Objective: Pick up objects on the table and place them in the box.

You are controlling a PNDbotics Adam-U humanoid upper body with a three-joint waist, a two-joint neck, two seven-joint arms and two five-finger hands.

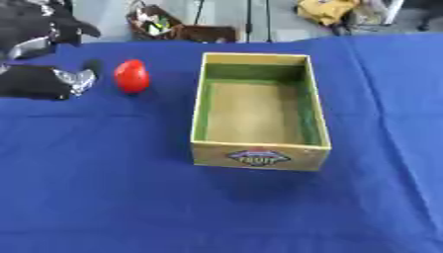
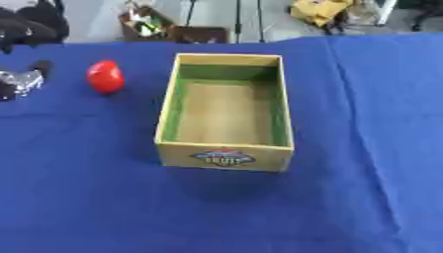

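A red rounded object (image 1: 131, 75) lies on the blue tablecloth (image 1: 104, 188), left of the box. The box (image 1: 259, 154) is yellow outside and green inside, with a label on its near wall; only its brown floor shows within. My left hand (image 1: 48, 81), black with silver parts, comes in from the left edge and sits just left of the red object, apart from it. One black finger (image 1: 91, 65) points right towards the object, and the hand is open and holds nothing. My right hand shows in neither view.
Part of my left arm (image 1: 39, 29) crosses the upper left corner. Beyond the table's far edge are a brown basket (image 1: 160, 23), stand legs and a yellow bundle (image 1: 325, 10) on the floor.
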